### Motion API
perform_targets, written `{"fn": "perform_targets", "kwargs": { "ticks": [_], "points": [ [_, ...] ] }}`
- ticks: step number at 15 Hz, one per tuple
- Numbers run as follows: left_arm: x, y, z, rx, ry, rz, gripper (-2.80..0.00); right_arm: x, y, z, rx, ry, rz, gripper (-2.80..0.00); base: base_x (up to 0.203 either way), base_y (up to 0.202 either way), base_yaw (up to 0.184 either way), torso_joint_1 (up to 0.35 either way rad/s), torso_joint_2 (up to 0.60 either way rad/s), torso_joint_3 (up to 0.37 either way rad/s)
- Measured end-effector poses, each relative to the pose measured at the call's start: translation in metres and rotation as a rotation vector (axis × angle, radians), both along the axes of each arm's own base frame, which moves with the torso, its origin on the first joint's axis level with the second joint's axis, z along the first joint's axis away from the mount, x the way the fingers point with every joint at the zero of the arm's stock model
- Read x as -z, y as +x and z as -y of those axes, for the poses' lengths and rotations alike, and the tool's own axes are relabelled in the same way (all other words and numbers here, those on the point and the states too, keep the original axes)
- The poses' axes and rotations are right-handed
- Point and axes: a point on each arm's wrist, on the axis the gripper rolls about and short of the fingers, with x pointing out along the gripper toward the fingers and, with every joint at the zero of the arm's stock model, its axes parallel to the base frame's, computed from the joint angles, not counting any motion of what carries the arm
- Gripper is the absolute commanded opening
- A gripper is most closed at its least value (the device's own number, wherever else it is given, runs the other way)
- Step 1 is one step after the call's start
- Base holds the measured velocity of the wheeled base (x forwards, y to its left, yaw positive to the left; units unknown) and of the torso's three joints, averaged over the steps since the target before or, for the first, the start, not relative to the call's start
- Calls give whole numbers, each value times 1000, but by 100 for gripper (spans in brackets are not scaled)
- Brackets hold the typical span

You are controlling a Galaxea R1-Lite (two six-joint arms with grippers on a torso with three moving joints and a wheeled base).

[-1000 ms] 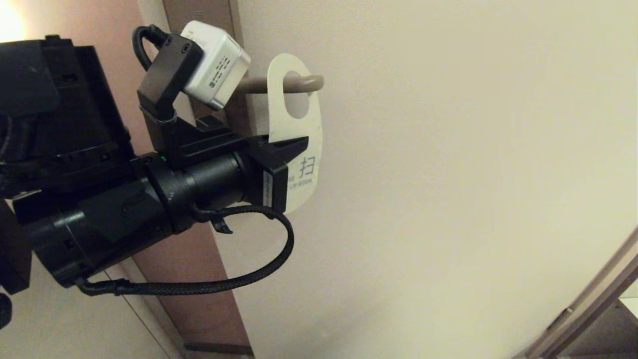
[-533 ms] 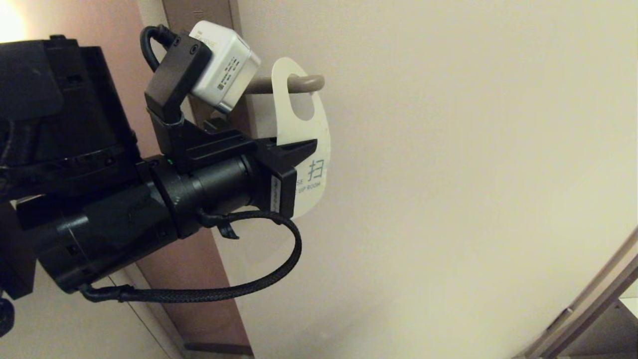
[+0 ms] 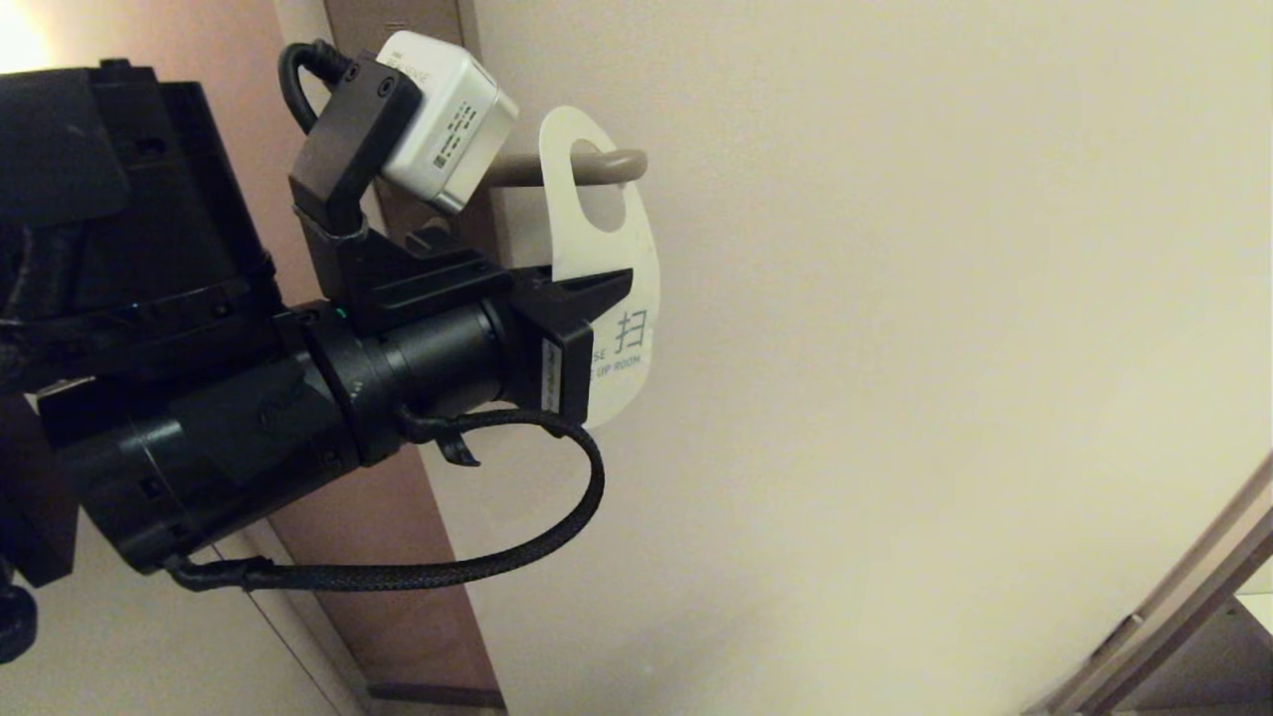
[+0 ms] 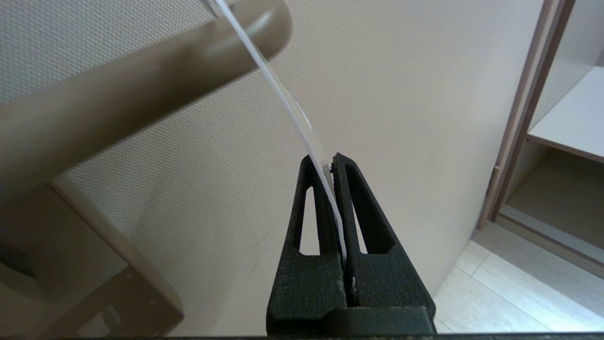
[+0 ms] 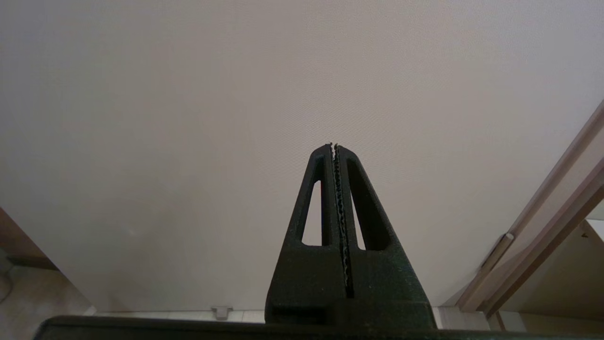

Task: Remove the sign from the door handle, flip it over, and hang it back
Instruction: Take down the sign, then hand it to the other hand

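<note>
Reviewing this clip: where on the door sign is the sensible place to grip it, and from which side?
Grip the sign on its flat lower body, below the oval hole, coming edge-on from the lock-plate side. The card is thin and hangs free of the door, so jaws can close across its faces, as the left gripper does, leaving the hole free to slide off the door handle.

Our left arm reaches forward and up from the left, its wrist roughly level, and our left gripper (image 3: 597, 288) is clamped tight on the sign (image 3: 607, 249). Our right gripper (image 5: 334, 147) sits parked with its fingers pressed together, holding nothing.
</note>
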Motion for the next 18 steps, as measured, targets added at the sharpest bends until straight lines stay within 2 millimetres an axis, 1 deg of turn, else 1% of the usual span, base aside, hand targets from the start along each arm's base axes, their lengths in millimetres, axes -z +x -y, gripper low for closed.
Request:
{"fn": "perform_targets", "kwargs": {
  "ticks": [6, 13, 18],
  "points": [
    [-7, 2, 0, -7, -17, 14, -280, 0, 0, 0, 0, 0, 0, -280, 0, 0, 0, 0, 0, 0],
    [-4, 5, 2, -9, -8, 11, -280, 0, 0, 0, 0, 0, 0, -280, 0, 0, 0, 0, 0, 0],
    [0, 3, 4, 6, 9, 6, -280, 0, 0, 0, 0, 0, 0, -280, 0, 0, 0, 0, 0, 0]
  ]
}}
